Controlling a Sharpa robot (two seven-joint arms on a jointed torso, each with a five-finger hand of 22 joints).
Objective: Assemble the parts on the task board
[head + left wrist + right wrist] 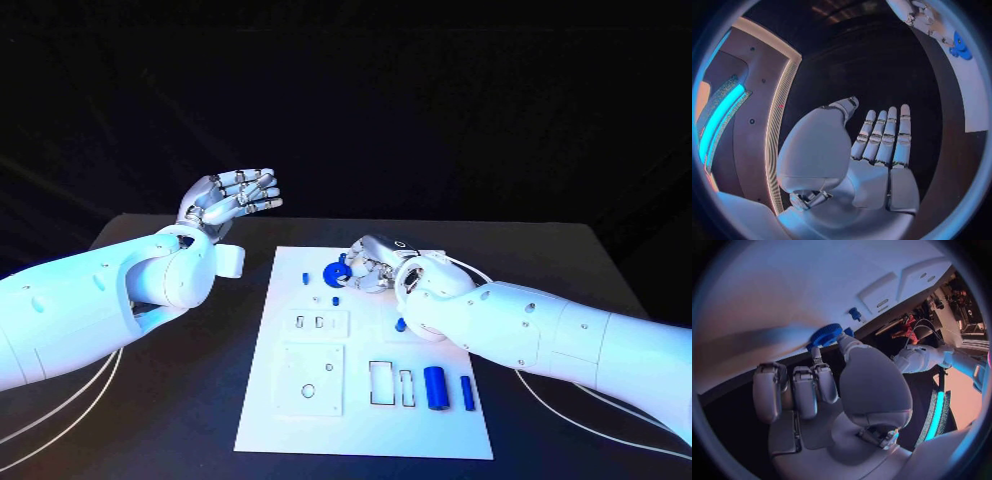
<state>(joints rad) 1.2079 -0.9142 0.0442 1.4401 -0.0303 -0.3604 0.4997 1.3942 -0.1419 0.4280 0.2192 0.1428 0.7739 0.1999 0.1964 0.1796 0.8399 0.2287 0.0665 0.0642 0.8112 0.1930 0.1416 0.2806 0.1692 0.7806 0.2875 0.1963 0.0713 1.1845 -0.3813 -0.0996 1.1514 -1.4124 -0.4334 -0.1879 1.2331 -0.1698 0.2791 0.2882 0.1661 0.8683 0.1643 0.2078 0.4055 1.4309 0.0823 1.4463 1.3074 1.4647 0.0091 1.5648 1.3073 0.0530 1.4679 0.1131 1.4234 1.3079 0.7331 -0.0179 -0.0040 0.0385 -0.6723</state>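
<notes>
We saw the right hand (pixel 378 268) lying over the far end of the task board (pixel 289 410), its fingers pinching a blue gear-like part (pixel 826 334) at the board's far edge. The left hand (pixel 231 200) hung raised beyond the board's far left corner, well apart from it, fingers partly curled, holding nothing. Two blue cylinders (pixel 434 388) lay near the board's near right corner.

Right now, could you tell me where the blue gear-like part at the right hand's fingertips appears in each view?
Head view: the blue gear-like part sits near the task board's far edge, beside the right hand.
Left wrist view: it shows on the white board, near the right hand.
Right wrist view: it lies past the right hand's fingertips.
Shared landmark: the white task board.
</notes>
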